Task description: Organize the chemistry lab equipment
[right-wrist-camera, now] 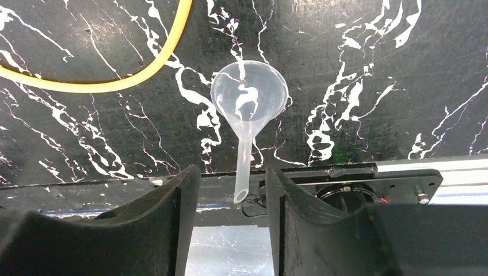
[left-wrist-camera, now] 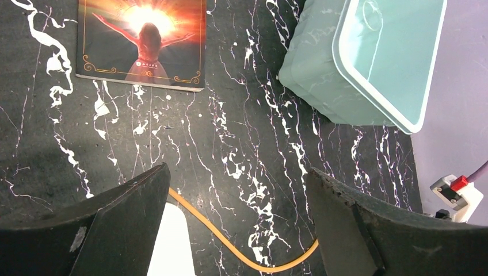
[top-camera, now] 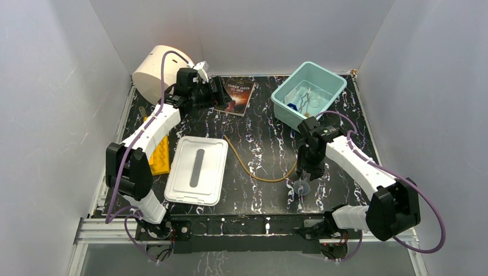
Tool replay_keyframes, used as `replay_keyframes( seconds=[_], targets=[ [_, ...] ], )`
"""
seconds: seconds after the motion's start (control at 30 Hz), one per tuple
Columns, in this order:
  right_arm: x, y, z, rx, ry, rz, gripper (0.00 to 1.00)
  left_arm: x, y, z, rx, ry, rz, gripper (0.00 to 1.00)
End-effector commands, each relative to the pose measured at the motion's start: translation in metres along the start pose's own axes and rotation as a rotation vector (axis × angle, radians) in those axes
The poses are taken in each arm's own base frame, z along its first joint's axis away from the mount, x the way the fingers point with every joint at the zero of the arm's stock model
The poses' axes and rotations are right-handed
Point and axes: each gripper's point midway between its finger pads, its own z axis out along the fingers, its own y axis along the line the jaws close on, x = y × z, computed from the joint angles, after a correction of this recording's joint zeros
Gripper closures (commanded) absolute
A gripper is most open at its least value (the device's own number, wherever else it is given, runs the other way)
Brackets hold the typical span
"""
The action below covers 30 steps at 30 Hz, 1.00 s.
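A clear plastic funnel [right-wrist-camera: 248, 95] rests mouth down on the black marbled table [top-camera: 259, 144], near the front edge, with its stem pointing up. My right gripper [right-wrist-camera: 231, 170] hangs over the funnel [top-camera: 301, 187] with its jaws open. The stem [right-wrist-camera: 244, 167] rises between the two fingers with a gap on each side. Tan rubber tubing [top-camera: 259, 172] curves across the table's middle. My left gripper [left-wrist-camera: 237, 170] is open and empty at the back left, high over the tubing [left-wrist-camera: 230, 238]. In the teal bin [top-camera: 339, 86] lie metal tongs and a blue-ended piece [top-camera: 304, 102].
A white lid [top-camera: 197, 171] lies left of centre, and its corner [left-wrist-camera: 170, 241] shows by my left finger. A dark-covered book [top-camera: 237, 95] lies at the back. A big cream cylinder [top-camera: 156, 70] stands back left. A yellow object [top-camera: 161, 156] lies under the left arm.
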Motion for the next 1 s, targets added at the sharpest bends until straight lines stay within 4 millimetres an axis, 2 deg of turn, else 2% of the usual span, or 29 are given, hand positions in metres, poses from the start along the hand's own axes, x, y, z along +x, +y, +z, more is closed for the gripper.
replay_keyframes(
  seconds=[0.0, 0.13, 0.37, 0.6, 0.77, 0.87, 0.97],
  targets=[
    [-0.008, 0.003, 0.005, -0.004, -0.027, -0.023, 0.5, -0.009, -0.014, -0.014, 0.038, -0.034, 0.012, 0.13],
    [-0.009, -0.005, 0.006, 0.038, -0.039, -0.032, 0.61, -0.009, -0.013, -0.015, 0.034, -0.035, 0.013, 0.13],
    [-0.003, -0.016, 0.008, 0.084, -0.016, -0.051, 0.61, -0.006, -0.009, -0.017, 0.018, -0.035, 0.019, 0.13],
    [0.0, -0.007, 0.013, 0.039, 0.018, -0.055, 0.64, -0.004, -0.007, -0.016, 0.014, -0.031, 0.019, 0.13],
    [0.0, -0.003, 0.013, 0.024, 0.022, -0.052, 0.77, -0.004, -0.005, -0.016, 0.006, -0.03, 0.023, 0.13],
    [-0.001, -0.004, 0.015, 0.031, 0.02, -0.061, 0.88, -0.003, -0.005, -0.015, 0.003, -0.03, 0.024, 0.13],
    [-0.013, -0.007, 0.013, 0.054, -0.031, -0.088, 0.96, -0.001, -0.004, -0.015, 0.004, -0.025, 0.023, 0.13]
  ],
)
